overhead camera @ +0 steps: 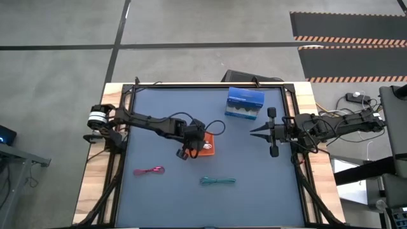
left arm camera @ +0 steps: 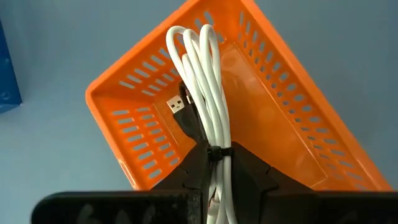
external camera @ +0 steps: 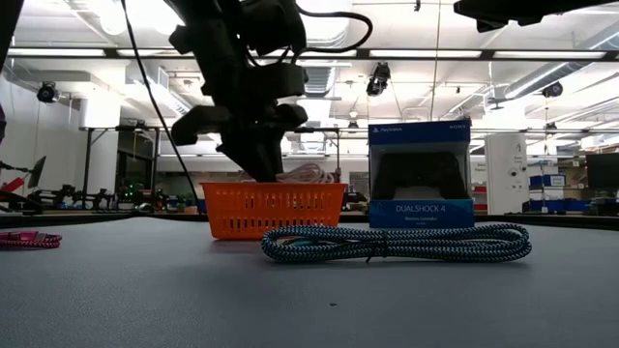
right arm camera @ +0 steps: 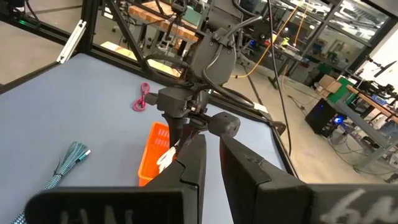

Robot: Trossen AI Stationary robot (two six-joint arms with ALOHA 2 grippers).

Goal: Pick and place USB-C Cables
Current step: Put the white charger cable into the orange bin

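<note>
My left gripper point(overhead camera: 189, 151) point(left arm camera: 217, 163) hangs over the orange tray point(overhead camera: 207, 147) point(left arm camera: 298, 124) and is shut on the white USB-C cable coil point(left arm camera: 205, 81). The black cable's plug point(left arm camera: 177, 107) shows in the tray beside the white coil; the rest of that cable is hidden. On the table mat lie the pink-red cable point(overhead camera: 149, 170) point(external camera: 24, 239) and the teal cable point(overhead camera: 218, 182) point(external camera: 397, 242). My right gripper point(overhead camera: 254, 132) point(right arm camera: 212, 155) waits shut near the table's right side, pointing left. My left gripper pinches the white coil between its two fingers at the end with the dark tie point(left arm camera: 215, 153). The fingers point(external camera: 256, 145) come from above, pointing down into the tray, and lie along the coil. The coil's looped end point(left arm camera: 194, 37) reaches toward the tray's wall; whether it touches I cannot tell.
A blue DualShock 4 box point(overhead camera: 245, 103) point(external camera: 421, 174) stands near the table's far edge, right of the tray. A dark frame rail point(overhead camera: 210, 84) runs around the mat. Open mat lies between the tray and my right gripper.
</note>
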